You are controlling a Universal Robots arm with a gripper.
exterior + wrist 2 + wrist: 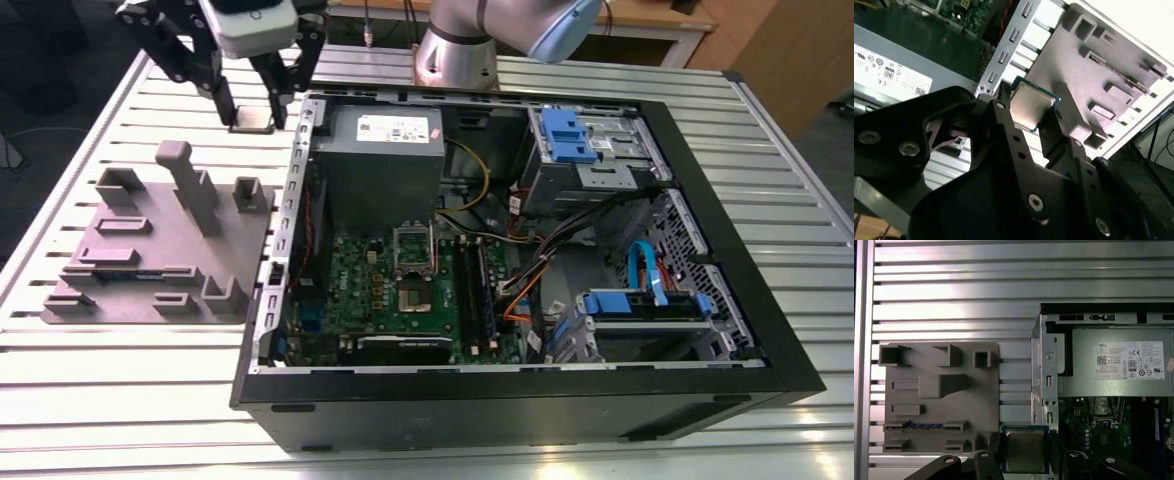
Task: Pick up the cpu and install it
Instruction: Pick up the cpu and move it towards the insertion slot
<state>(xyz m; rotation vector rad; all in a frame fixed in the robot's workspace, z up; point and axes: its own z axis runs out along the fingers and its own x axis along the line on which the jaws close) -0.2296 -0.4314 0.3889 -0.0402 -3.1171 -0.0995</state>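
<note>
While the pincer (252,118) hung above it, the slatted metal tabletop (134,400) spread out below on every side. Below the pincer and off toward the exterior view's right lay the open black computer case (534,400), its near wall almost directly under the pincer. Below the pincer on the other side, toward the exterior view's left, sat the grey fixture plate (147,250), flat on the tabletop with its raised blocks and posts pointing up. The first wrist view put the pincer over the bare strip of slats between the plate (939,405) and the case wall. Inside the case, the grey power supply (380,150) was the part nearest the pincer. The green motherboard (387,290) with its socket (416,296) lay lower and farther off, well apart from the pincer. The pincer itself was closed on the cpu (254,127), its two black fingers (1013,131) pressing opposite edges. In both wrist views the cpu (1031,105) (1025,450) sat between them, silver top showing, clear of the tabletop.
</note>
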